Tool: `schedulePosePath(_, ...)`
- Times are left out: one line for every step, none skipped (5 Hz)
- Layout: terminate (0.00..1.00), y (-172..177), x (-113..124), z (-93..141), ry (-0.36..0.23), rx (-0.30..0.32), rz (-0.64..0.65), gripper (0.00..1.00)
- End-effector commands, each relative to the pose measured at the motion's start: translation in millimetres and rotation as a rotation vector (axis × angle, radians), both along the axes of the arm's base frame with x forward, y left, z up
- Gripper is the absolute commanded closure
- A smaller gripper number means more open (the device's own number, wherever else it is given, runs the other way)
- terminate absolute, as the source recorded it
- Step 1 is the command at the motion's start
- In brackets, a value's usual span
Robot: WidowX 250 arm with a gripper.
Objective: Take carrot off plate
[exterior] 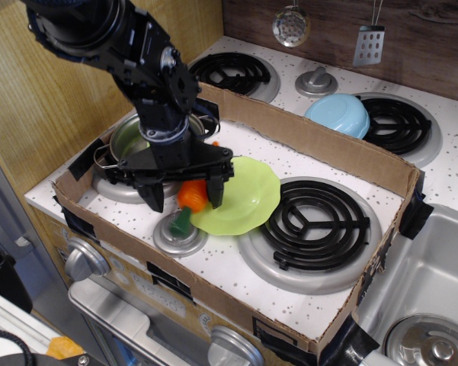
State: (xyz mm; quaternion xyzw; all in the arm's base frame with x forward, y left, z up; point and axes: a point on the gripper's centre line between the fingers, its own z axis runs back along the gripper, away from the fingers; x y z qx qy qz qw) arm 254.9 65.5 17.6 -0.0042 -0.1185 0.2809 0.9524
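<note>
The hand [184,200] hangs low over the left rim of the plate [248,194], its two dark fingers [153,197] pointing down and spread fairly wide. The carrot [190,200] lies between those fingers, its orange body up against the right-hand finger and its dark green stem end poking out below and to the left of the hand, over the small grey knob disc [180,236]. There is visible space between the left finger and the carrot, so the hand brackets the carrot rather than pinching it; whether the right finger actually presses on it cannot be told. The carrot's thick end overlaps the plate's left edge, while the stem end sits off the plate.

The lime-green plate lies just to the right of the hand, on the speckled white stovetop [305,305], and appears tipped up slightly at its near-left edge. Directly behind the hand, mostly covered by the arm, sits the steel pot [126,145]. Further right of the plate is a black coil burner [312,221]. A cardboard wall [320,145] boxes in this area. Far behind and to the right of the hand, beyond the cardboard, rests a light blue bowl [338,114].
</note>
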Motion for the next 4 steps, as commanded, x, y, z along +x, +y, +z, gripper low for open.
schedulePosePath(0.0, 4.6, 4.1, -0.8, -0.038, -0.013, 0.001, 1.0)
schedulePosePath(0.0, 1.9, 4.7, 6.8, -0.029, -0.001, 0.013, 1.0)
schedulePosePath(0.0, -1.3, 6.0, 13.9, -0.016, -0.023, 0.022, 1.0)
schedulePosePath(0.0, -10.5, 9.4, 30.2, 0.011, -0.063, 0.036, 1.0)
